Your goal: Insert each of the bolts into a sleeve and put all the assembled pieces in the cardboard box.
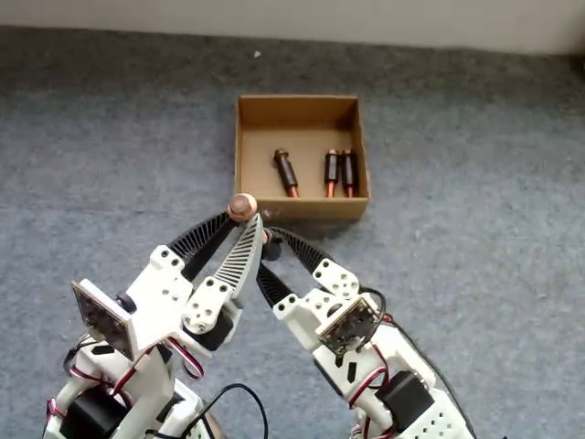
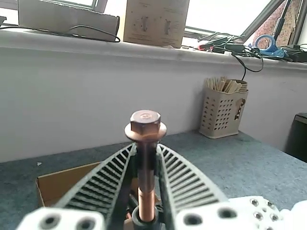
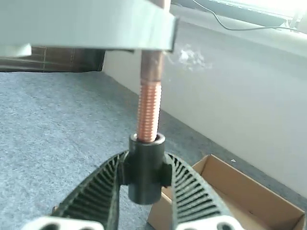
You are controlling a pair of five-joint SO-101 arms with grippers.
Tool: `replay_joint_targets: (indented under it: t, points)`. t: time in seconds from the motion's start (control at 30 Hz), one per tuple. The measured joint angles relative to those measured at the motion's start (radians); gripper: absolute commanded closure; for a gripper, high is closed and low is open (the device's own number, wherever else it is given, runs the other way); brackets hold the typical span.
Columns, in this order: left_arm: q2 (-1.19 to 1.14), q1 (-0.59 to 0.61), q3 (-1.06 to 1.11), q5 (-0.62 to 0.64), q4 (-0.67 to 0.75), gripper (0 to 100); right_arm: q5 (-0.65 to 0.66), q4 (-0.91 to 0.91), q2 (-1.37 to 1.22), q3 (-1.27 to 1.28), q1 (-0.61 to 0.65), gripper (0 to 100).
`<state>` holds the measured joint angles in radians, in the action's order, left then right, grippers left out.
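My left gripper (image 2: 146, 158) is shut on a copper bolt (image 2: 145, 158), held upright with its hex head (image 1: 242, 207) on top. Directly beneath it, my right gripper (image 3: 144, 172) is shut on a black sleeve (image 3: 145, 167). The bolt's threaded end (image 3: 148, 112) stands in the sleeve's mouth. Both grippers meet just in front of the cardboard box (image 1: 247, 110), above the carpet. Inside the box lie three assembled pieces: one (image 1: 286, 171) at the left and two (image 1: 340, 172) side by side at the right.
Grey carpet (image 1: 475, 183) covers the table on all sides of the box. A white wall (image 2: 72, 96) rises behind it, with a perforated beige holder (image 2: 222, 108) of sticks at its foot.
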<state>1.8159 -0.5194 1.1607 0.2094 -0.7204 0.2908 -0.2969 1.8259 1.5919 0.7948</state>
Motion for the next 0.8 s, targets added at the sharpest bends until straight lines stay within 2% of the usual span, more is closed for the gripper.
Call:
replay_joint_targets:
  t: [0.6, 0.8]
  points:
    - [0.000, 0.000, 0.077, 0.000, 0.000, 99, 0.000, -0.002, -0.003, 0.002, 0.003, 99.4]
    - [0.002, 0.023, 0.147, 0.002, 0.005, 99, 0.000, -0.002, -0.003, 0.002, -0.037, 99.4]
